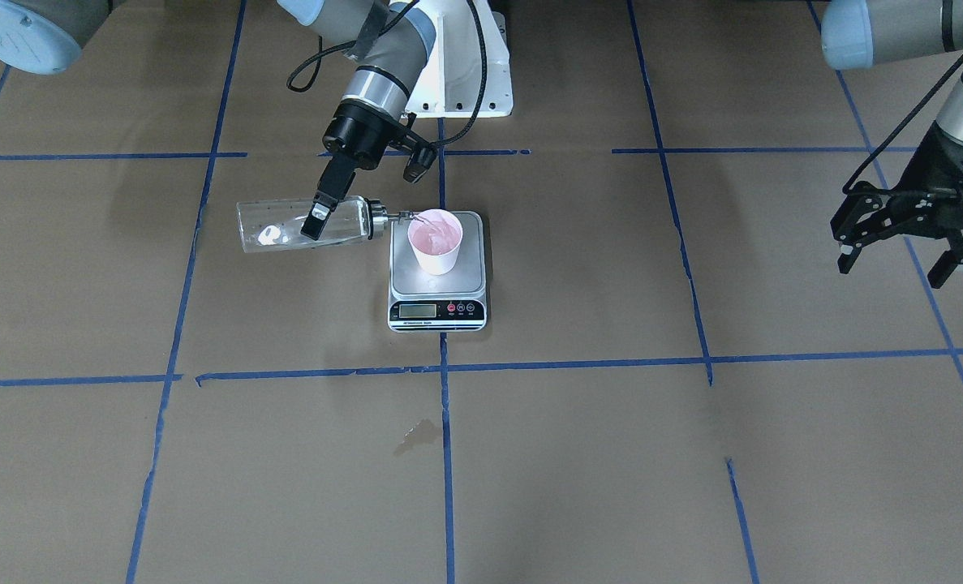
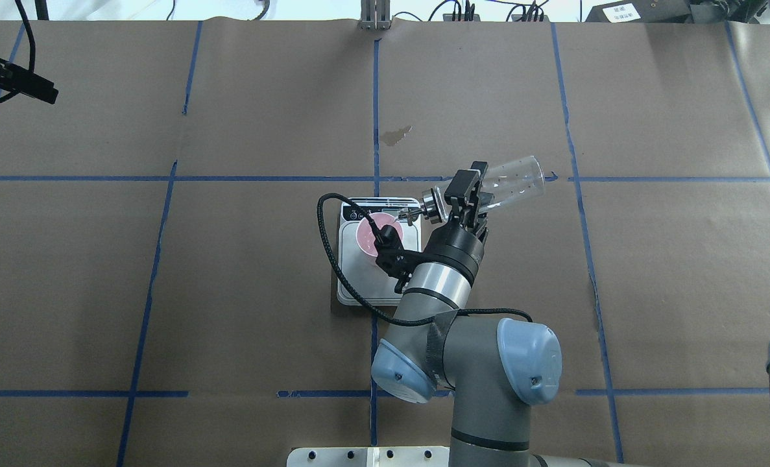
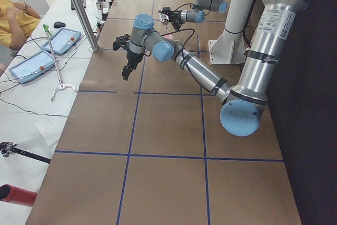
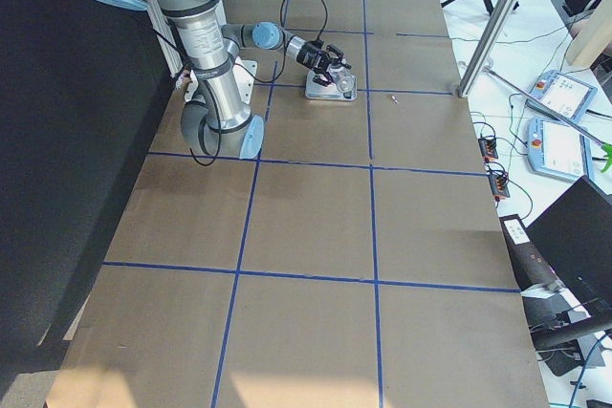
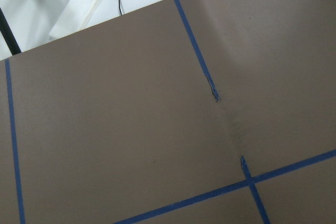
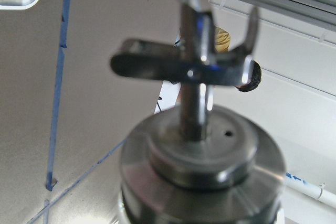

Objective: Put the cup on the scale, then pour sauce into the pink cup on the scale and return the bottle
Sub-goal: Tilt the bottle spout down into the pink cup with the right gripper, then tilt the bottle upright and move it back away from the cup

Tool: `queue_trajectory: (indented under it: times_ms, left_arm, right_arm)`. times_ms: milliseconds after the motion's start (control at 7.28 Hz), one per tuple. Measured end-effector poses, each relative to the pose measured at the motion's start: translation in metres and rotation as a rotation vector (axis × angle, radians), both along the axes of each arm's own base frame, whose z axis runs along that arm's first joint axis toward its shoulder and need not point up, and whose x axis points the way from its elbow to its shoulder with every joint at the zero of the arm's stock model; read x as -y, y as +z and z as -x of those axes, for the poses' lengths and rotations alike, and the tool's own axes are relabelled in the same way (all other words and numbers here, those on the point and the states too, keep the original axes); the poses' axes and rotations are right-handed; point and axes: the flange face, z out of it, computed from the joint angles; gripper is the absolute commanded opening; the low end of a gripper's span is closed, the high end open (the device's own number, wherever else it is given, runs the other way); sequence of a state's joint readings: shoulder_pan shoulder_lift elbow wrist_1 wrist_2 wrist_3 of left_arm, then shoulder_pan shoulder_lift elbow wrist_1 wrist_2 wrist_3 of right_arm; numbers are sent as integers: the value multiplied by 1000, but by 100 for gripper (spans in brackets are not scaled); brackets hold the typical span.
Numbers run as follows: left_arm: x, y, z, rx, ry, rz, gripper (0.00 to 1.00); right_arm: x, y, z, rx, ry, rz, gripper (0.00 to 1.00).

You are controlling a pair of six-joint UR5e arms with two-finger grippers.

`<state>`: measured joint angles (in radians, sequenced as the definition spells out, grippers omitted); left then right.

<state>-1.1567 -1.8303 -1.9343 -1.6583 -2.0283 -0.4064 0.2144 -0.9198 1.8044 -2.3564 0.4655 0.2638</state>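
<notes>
The pink cup (image 1: 436, 239) stands upright on the silver plate of the scale (image 1: 404, 280). My right gripper (image 1: 316, 223) is shut on the clear glass bottle (image 1: 278, 229) and holds it tipped almost level. The bottle's metal spout (image 1: 404, 216) reaches over the cup's rim. In the overhead view the bottle (image 2: 517, 181) lies to the right of the cup (image 2: 366, 237), which my wrist partly hides, on the scale (image 2: 359, 285). The right wrist view shows the collar and spout (image 6: 197, 150) close up and blurred. My left gripper (image 1: 893, 264) is open and empty, far off to the side.
The table is covered in brown paper with blue tape lines. A small dark stain (image 1: 416, 434) lies in front of the scale. The robot's white base (image 1: 465, 81) stands behind the scale. Operator tables with tablets (image 3: 60, 40) run along the side opposite the base.
</notes>
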Motion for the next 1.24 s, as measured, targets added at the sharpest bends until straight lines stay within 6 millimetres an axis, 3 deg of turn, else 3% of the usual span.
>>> queue_trajectory:
  times_ms: [275,687,1100,1237]
  left_arm:
    - [0,-1,0,-2,0,-2,98]
    - [-1,-2,0,-3,-1,-3,98]
    - [0,-3,1,-4,-2,-4,98]
    - [0,-2,1,-3,-2,-3,98]
  right_arm:
    - [1,1,-3,88,45,-13,0]
    - [-6,16,-2,359,179,-45,0]
    - [-17,13,7,748,316,-25,0]
    - [-19,19,0,933,381,9,0]
